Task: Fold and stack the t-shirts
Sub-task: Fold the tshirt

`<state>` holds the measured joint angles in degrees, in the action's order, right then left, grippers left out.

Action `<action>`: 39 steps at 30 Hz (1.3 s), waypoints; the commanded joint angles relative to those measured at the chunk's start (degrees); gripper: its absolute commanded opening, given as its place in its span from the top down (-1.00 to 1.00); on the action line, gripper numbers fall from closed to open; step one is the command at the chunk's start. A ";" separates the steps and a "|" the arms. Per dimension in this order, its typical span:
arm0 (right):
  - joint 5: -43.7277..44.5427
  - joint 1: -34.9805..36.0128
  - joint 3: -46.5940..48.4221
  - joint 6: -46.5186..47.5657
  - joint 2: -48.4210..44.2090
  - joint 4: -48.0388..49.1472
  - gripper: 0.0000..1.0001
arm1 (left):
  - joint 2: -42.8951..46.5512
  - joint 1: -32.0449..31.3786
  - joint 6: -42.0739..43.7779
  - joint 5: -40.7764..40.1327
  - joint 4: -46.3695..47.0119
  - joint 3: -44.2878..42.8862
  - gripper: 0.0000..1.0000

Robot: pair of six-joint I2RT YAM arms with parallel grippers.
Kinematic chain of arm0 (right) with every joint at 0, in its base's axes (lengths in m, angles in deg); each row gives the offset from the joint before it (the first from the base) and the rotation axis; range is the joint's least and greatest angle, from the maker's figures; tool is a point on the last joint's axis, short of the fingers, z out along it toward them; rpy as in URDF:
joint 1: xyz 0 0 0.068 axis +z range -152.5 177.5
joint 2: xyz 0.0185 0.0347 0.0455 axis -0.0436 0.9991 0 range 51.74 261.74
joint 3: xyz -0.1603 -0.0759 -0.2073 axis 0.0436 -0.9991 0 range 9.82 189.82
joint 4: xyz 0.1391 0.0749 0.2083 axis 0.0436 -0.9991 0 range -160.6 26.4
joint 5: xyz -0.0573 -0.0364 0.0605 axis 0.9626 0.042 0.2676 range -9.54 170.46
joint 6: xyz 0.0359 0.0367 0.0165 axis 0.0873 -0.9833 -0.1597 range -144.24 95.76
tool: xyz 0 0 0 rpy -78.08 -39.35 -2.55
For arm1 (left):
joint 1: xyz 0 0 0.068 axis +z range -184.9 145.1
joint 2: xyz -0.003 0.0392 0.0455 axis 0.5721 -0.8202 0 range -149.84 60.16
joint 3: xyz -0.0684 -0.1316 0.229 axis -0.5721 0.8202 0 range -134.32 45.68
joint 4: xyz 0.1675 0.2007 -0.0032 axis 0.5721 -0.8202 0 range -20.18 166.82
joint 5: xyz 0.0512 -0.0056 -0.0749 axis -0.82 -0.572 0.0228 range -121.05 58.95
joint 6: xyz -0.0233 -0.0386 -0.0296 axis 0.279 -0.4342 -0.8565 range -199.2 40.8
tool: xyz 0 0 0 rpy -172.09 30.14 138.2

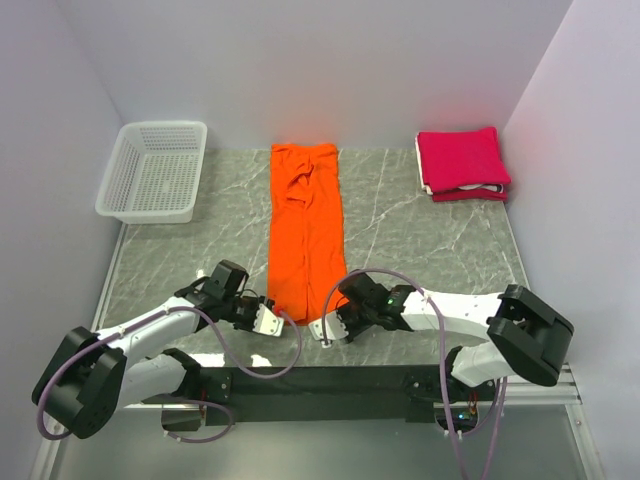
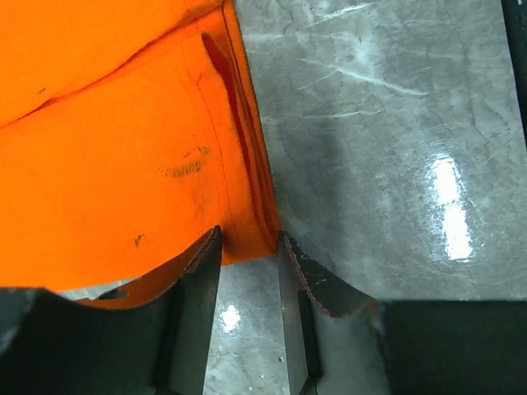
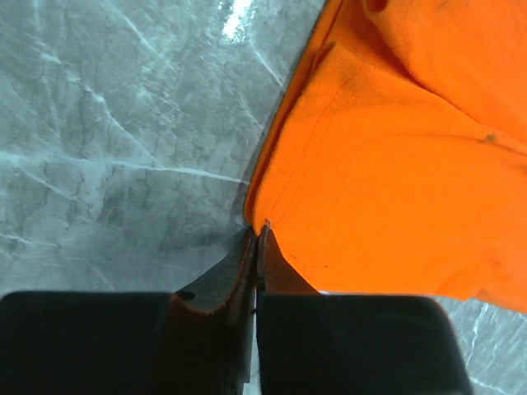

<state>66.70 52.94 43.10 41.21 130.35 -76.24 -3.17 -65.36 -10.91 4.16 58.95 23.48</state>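
Observation:
The orange t-shirt point(image 1: 308, 230) lies folded into a long narrow strip down the middle of the table. My left gripper point(image 1: 270, 320) is at its near left corner. In the left wrist view the jaws point(image 2: 249, 243) stand open with the shirt's corner point(image 2: 247, 239) between their tips. My right gripper point(image 1: 326, 330) is at the near right corner. In the right wrist view it point(image 3: 258, 234) is shut, pinching the edge of the orange cloth point(image 3: 395, 181). A stack of folded crimson-pink t-shirts point(image 1: 462, 163) with a white layer sits at the back right.
A white plastic mesh basket point(image 1: 152, 172) stands at the back left. Grey marble tabletop point(image 1: 420, 240) lies on both sides of the orange strip. White walls close in the back and sides. The arm bases and cables are at the near edge.

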 commanded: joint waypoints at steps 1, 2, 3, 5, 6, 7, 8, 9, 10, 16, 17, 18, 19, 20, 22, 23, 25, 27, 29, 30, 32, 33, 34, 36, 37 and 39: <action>1.72 0.46 0.47 -2.69 1.64 -3.09 1.00 | -0.83 -0.74 1.85 0.48 -2.70 -0.74 0.20; 1.98 0.46 1.26 -3.48 1.81 -3.18 1.00 | -0.83 -0.74 1.84 0.40 -2.96 -0.92 0.16; 1.98 0.46 1.61 -3.75 1.99 -3.70 1.00 | -0.48 -0.92 2.19 0.57 -3.57 -1.09 0.12; 1.98 0.46 2.14 -4.36 1.99 -3.79 1.00 | 0.13 -1.27 2.20 0.92 -4.45 -1.36 0.05; 1.98 0.37 2.23 -4.45 1.99 -3.70 1.00 | 0.66 -1.79 2.11 0.84 -4.37 -1.36 0.05; 2.07 0.46 2.14 -4.54 1.99 -3.70 1.00 | 0.75 -2.23 1.50 0.49 -4.19 -1.27 0.05; 2.16 0.37 2.14 -4.89 2.07 -3.62 1.00 | 0.75 -2.59 1.15 -0.13 -3.76 -1.27 0.07; 2.24 0.46 2.23 -5.07 2.25 -3.70 1.00 | 0.14 -3.20 0.71 -0.39 -3.32 -1.18 0.09; 2.25 0.46 2.32 -5.33 2.25 -3.79 1.00 | -0.38 -3.55 0.18 -0.66 -3.14 -1.27 0.11; 3.03 0.55 1.88 -5.60 1.55 -3.53 1.00 | -6.54 -4.17 -0.53 -3.65 -2.00 -1.97 0.41; 3.30 0.63 1.71 -5.77 1.37 -3.44 1.00 | -6.80 -4.08 -0.53 -3.47 -2.26 -2.50 0.50; 3.39 0.63 1.79 -5.95 1.11 -3.79 1.00 | -6.46 -4.17 -0.44 -2.95 -2.61 -2.76 0.58; 3.39 0.72 1.97 -6.38 0.93 -4.14 1.00 | -5.85 -4.26 -1.40 -2.77 -2.35 -2.94 0.71; 3.39 0.98 2.14 -6.82 0.24 -4.75 1.00 | -4.71 -4.26 -1.93 -2.42 -2.52 -3.46 0.74; 3.04 1.60 2.40 -8.31 -0.64 -5.46 1.00 | -3.73 -4.78 -1.06 -1.54 -5.33 -4.52 0.83; 2.95 2.30 2.58 -9.02 -1.52 -6.42 1.00 | -2.86 -5.13 -1.06 -1.45 -6.21 -4.78 0.88; 2.86 3.27 2.84 -10.69 -2.49 -7.21 1.00 | -1.80 -6.10 -1.67 -0.58 -8.92 -5.40 0.97; 2.77 5.02 3.20 -13.41 -4.24 -8.79 1.00 | 0.30 -6.89 -2.46 0.48 -10.86 -6.19 0.99; 3.12 6.25 3.11 -15.52 -6.87 -10.11 1.00 | 3.28 -7.86 -3.60 2.23 -13.33 -6.89 0.99; 3.30 7.74 3.11 -16.14 -7.85 -10.55 1.00 | 4.43 -8.47 -5.17 2.68 -14.03 -7.16 0.99; 3.65 8.63 3.55 -17.72 -10.30 -11.69 1.00 | 7.76 -9.79 -7.02 3.38 -15.26 -7.69 0.99; 4.17 8.81 3.81 -18.07 -10.84 -11.88 1.00 | 9.00 -10.06 -8.95 3.38 -15.27 -7.86 0.99; 4.70 8.72 4.51 -18.34 -11.37 -12.05 1.00 | 9.88 -10.06 -9.84 2.69 -15.01 -8.21 0.99; 5.93 8.63 4.95 -17.82 -11.90 -12.23 1.00 | 11.47 -9.97 -11.94 1.72 -14.21 -8.65 0.99; 6.46 8.37 5.04 -16.68 -12.07 -12.23 1.00 | 11.65 -9.97 -12.30 -0.11 -13.86 -9.18 0.99; 7.16 7.49 4.96 -15.27 -12.60 -11.27 1.00 | 11.30 -9.71 -11.52 -2.06 -12.64 -9.62 0.99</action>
<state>71.60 61.20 45.92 25.27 119.33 -86.86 7.98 -75.10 -20.24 3.76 45.95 16.16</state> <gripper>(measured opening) 0.009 0.021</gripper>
